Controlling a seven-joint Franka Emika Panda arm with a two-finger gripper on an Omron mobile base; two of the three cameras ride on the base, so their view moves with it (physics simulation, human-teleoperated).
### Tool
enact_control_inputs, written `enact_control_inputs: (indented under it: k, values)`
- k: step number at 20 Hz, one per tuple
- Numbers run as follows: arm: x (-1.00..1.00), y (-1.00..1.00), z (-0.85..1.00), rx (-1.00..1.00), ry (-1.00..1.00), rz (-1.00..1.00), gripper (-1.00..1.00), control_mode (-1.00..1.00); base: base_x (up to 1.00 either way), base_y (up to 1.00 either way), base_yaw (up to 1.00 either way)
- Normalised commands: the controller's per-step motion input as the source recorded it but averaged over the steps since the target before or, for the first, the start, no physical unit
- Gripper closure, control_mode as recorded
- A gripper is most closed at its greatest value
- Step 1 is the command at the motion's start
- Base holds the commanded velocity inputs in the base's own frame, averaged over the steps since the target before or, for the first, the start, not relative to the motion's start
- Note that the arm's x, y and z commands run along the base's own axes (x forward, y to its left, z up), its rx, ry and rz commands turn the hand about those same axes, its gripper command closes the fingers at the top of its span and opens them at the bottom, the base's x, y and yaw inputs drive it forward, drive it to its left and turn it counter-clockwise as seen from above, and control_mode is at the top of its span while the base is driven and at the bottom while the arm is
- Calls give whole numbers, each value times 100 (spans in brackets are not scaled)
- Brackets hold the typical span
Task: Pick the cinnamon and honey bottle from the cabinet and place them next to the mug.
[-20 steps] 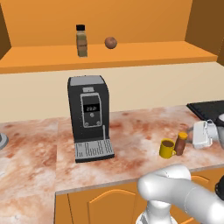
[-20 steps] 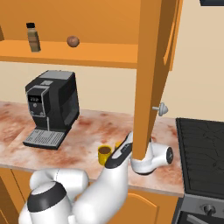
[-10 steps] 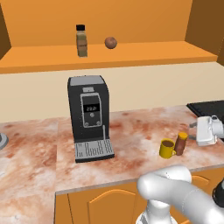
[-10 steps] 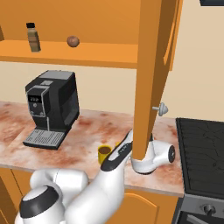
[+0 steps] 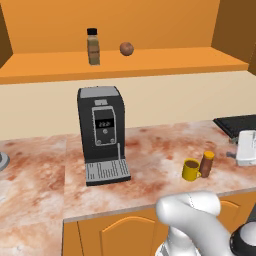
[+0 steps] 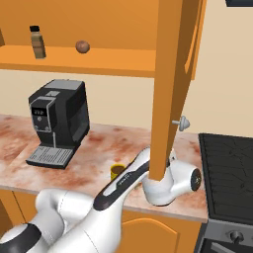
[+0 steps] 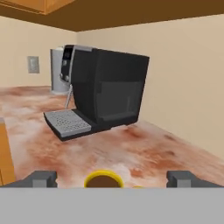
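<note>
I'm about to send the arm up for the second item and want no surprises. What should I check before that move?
1. Honey bottle upright on the counter, close beside the mug: ok.
2. Bottle and mug touching or just apart: cannot tell.
3. Gripper empty, fingertips wide apart: ok.
4. Cinnamon upright on the cabinet shelf: ok.
5. Room to grasp it: the brown ball stands apart on its right: ok.
6. Clearance past the open door, which hangs in front of the arm in the right base view: cannot tell.
</note>
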Motion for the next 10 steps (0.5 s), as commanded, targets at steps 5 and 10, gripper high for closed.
enact_control_inputs:
  k: [5, 10]
  values:
    - [-50, 24, 38, 0, 0, -23, -100, -100, 0, 0, 0]
    - [-23, 50, 69, 0, -1, -22, -100, -100, 0, 0, 0]
